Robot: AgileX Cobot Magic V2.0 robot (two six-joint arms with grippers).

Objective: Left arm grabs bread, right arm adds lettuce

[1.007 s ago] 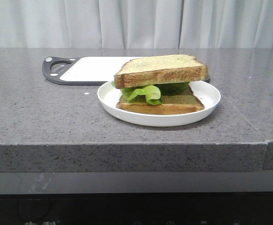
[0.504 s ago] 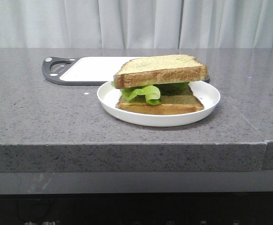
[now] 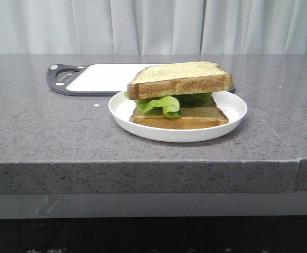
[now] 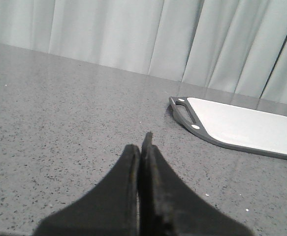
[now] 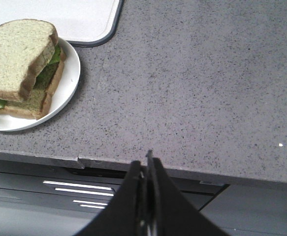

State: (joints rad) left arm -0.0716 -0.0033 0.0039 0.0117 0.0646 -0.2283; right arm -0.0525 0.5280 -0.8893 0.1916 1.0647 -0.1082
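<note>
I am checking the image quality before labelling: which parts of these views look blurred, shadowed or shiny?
Front view: even soft light, a faint shadow under the plate, and the counter is slightly glossy. Left wrist view: the left gripper is close and soft-edged, while the cutting board looks sharp. Right wrist view: the right gripper is blurred and the bread is clear.

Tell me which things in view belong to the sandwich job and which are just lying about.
Part of the job:
top bread
lettuce
bottom bread
plate
left gripper, shut, empty
right gripper, shut, empty

Just lying about:
cutting board
curtain
</note>
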